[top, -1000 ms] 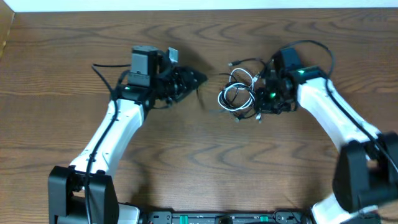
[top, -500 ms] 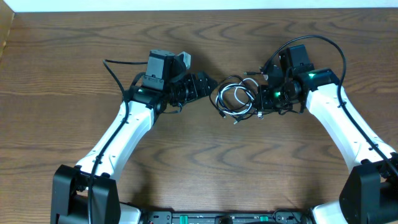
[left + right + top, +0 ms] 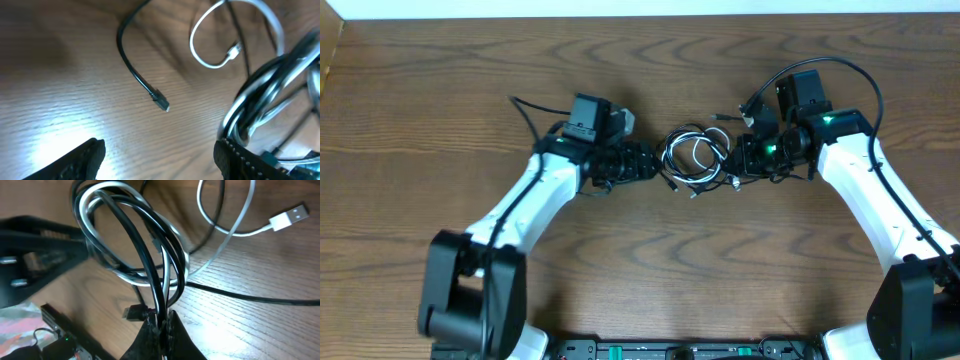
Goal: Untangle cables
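The cables (image 3: 695,160), white and black loops tangled in one bundle, hang above the table (image 3: 640,280) between both arms. The right gripper (image 3: 162,327) pinches several strands tight. The left gripper (image 3: 160,167) hovers spread wide, holding nothing, one finger beside the coil. It looks like the second-grab step: next it must close on one loop and draw it clear.

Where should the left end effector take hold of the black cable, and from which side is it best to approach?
Probably the loose tail of the black cable, just behind its small plug. It hangs alone above the table, apart from the coiled bundle pinched by the shut right end effector. The open left end effector could come from the left, jaws across the cord.
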Available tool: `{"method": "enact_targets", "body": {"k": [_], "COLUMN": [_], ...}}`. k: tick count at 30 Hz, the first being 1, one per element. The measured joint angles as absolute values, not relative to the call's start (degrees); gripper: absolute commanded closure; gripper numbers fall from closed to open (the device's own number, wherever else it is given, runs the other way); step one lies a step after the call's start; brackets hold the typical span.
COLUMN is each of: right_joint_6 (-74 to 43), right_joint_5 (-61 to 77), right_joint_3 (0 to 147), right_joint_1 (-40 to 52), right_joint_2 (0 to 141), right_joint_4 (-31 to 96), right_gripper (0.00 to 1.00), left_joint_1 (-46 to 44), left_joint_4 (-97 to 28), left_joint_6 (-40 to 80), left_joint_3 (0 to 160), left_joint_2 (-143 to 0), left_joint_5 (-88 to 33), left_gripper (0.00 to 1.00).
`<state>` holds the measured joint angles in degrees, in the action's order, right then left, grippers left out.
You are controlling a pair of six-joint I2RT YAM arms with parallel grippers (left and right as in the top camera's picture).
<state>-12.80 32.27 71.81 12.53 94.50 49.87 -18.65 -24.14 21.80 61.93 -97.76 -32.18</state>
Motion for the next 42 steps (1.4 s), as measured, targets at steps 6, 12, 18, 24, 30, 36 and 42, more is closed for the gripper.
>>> {"method": "enact_targets", "body": {"k": [6,12,18,24,30,36,42], "right_joint_6": [-12.80,-12.80,-12.80,-12.78,-12.88,-15.20,-19.25], "right_joint_5": [32.86,33.45,33.52,33.93,36.32,32.36,20.10], "right_joint_3": [71.81,71.81,71.81,72.42,73.03,73.25,74.32], "right_joint_1": [12.53,12.53,12.53,12.53,12.45,7.99,-4.12], "right_joint_2": [94.50,94.50,94.50,94.41,92.42,89.21,87.35], "right_joint_4": [49.87,49.84,49.69,49.45,47.29,49.17,52.66], "right_gripper": [0.99,0.99,0.99,0.99,0.99,0.99,0.99], "left_joint_1": [-22.50,-24.38,-25.32,-26.98,-28.91,-28.42,-24.21], "left_joint_4": [-14.81,-5.58,-7.31,-7.92,-7.66,-10.76,-13.28], "left_joint_6": [22.87,24.91,25.63,25.47,25.98,25.26,24.14], "left_joint_3": [61.73,61.65,61.63,61.63,61.65,61.71,61.67], "left_joint_2": [-101.19,-101.21,-102.02,-102.87,-102.87,-102.87,-102.94], "left_joint_5": [-33.63,-35.46,-32.60,-29.30,-26.37,-24.82,-26.61], "left_gripper": [0.26,0.27,0.35,0.81,0.93,0.93,0.93]}}
